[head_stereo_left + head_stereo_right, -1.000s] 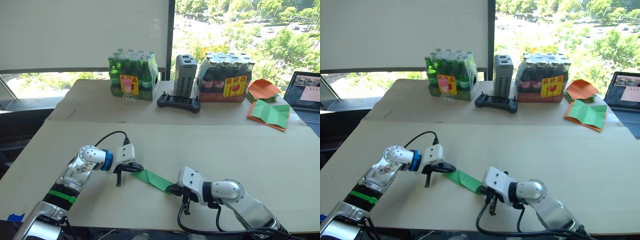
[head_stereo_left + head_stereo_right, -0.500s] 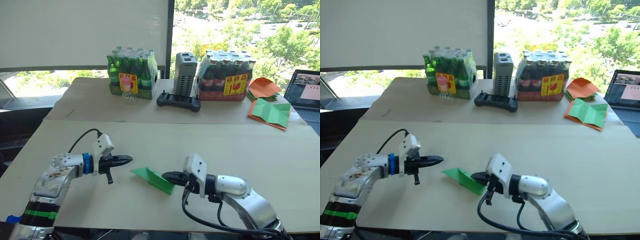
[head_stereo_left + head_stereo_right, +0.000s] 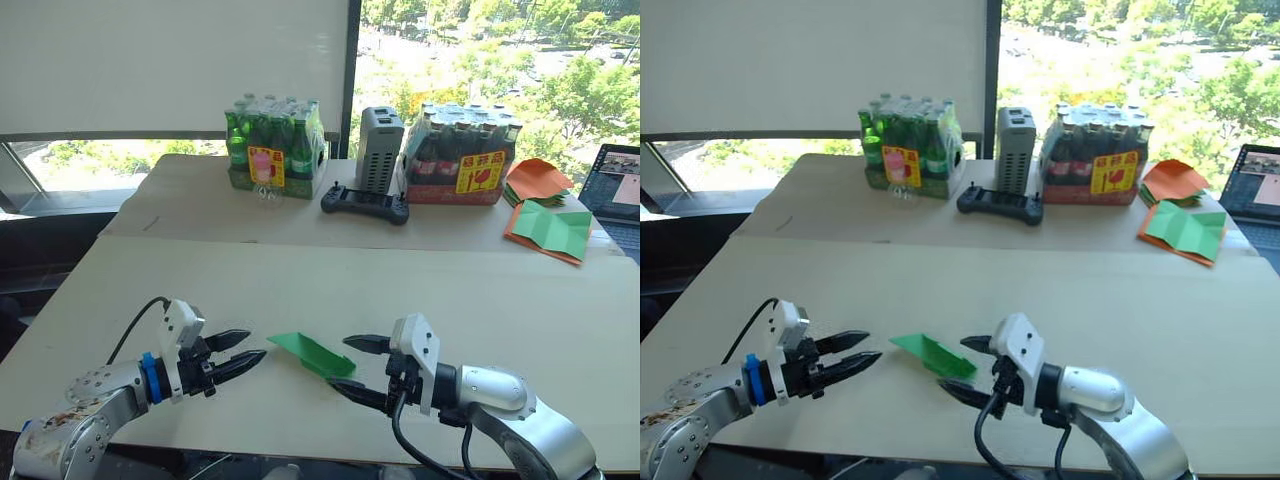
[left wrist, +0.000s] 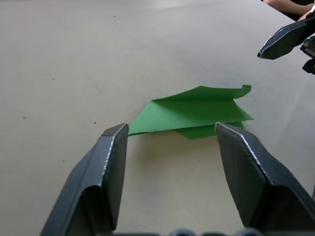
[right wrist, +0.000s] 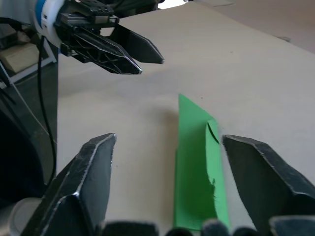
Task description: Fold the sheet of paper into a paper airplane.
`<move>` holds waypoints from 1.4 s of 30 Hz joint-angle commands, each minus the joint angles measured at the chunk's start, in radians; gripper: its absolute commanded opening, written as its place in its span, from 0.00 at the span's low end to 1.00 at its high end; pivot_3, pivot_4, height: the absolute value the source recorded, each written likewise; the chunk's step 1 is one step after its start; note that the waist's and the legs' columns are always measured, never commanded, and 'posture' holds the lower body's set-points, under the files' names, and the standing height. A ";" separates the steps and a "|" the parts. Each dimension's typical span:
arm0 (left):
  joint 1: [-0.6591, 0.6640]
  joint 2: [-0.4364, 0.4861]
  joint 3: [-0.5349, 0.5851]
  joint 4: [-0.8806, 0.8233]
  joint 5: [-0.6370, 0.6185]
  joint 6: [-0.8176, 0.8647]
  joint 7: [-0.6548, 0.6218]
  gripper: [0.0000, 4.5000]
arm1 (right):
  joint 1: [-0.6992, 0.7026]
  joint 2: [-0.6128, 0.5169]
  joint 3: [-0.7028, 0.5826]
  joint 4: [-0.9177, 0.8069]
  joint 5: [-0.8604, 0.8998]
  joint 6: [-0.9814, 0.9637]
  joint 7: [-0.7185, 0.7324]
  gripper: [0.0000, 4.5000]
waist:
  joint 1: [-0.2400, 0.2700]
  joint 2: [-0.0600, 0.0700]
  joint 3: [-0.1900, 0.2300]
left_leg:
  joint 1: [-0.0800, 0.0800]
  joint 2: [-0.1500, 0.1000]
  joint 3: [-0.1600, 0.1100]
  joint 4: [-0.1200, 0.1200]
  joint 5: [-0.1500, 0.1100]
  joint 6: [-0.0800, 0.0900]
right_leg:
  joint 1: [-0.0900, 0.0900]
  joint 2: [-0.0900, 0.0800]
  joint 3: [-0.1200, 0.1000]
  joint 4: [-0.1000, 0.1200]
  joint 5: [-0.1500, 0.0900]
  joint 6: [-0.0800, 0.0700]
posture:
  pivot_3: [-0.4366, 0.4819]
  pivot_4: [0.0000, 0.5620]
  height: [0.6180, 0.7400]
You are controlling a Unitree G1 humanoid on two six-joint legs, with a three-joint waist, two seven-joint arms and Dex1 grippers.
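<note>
The sheet of paper is folded into a narrow, pointed green paper airplane (image 3: 310, 353) that lies flat on the table (image 3: 400, 290) near its front edge. My left gripper (image 3: 257, 343) hovers just to the left of the pointed end, open, with nothing between its fingers. My right gripper (image 3: 338, 363) is at the wedge's right end, also open and empty, raised clear of the table. In the left wrist view the paper airplane (image 4: 194, 110) lies a little beyond the open fingers (image 4: 110, 167). In the right wrist view it (image 5: 197, 162) runs between the spread fingers (image 5: 91, 172), apart from them.
At the back of the far table stand a pack of green bottles (image 3: 272, 150), a grey box (image 3: 377, 150), a black controller (image 3: 364, 203) and a pack of dark bottles (image 3: 462, 153). Orange and green sheets (image 3: 548, 225) and a laptop (image 3: 622, 185) lie at the far right.
Both grippers went from shut to open and rose above the table. The paper airplane, held at both ends a second ago, now lies free on the table. The camera has shifted slightly.
</note>
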 commanded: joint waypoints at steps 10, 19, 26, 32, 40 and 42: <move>-0.006 0.026 -0.026 -0.039 -0.034 -0.012 0.017 1.00 | -0.100 0.000 0.124 0.161 -0.021 -0.005 0.030 1.00 | -0.001 0.000 0.000 | 0.000 0.000 0.000 0.000 0.000 -0.002 | 0.000 0.000 0.000 0.000 0.000 0.000 | 0.48 0.27 0.47; -0.014 0.028 -0.030 -0.054 -0.055 -0.011 0.043 1.00 | -0.188 0.021 0.085 0.303 -0.039 -0.038 0.037 1.00 | -0.002 0.000 0.000 | 0.000 0.000 0.000 0.000 0.000 -0.003 | 0.000 0.000 0.000 0.000 0.000 0.000 | 0.48 0.27 0.47; -0.002 0.033 -0.024 -0.037 -0.048 -0.032 0.027 1.00 | -0.196 0.046 0.061 0.327 -0.030 -0.031 0.032 1.00 | -0.003 0.000 0.000 | 0.000 0.000 0.000 0.000 0.000 -0.003 | -0.001 0.000 0.000 0.000 0.000 0.000 | 0.48 0.27 0.47; 0.015 0.046 -0.017 -0.037 -0.046 -0.048 0.008 1.00 | -0.213 0.059 0.017 0.303 0.004 -0.013 0.019 1.00 | -0.003 0.000 0.000 | 0.000 0.000 0.000 0.000 0.000 -0.003 | -0.001 0.000 0.000 -0.001 0.000 0.000 | 0.48 0.27 0.47; 0.011 0.045 -0.035 -0.050 -0.049 -0.040 0.022 1.00 | -0.224 0.022 0.082 0.309 -0.118 -0.138 0.038 0.94 | -0.002 0.000 0.000 | 0.000 0.000 0.000 0.000 0.000 -0.003 | -0.001 0.000 0.000 -0.001 0.000 0.000 | 0.48 0.27 0.47; 0.010 0.042 -0.032 -0.058 -0.054 -0.037 0.031 1.00 | -0.226 0.017 0.100 0.308 -0.150 -0.172 0.038 0.82 | -0.003 0.000 0.001 | -0.001 0.000 0.000 0.000 0.000 -0.003 | -0.001 0.000 0.000 -0.001 0.000 0.000 | 0.48 0.27 0.47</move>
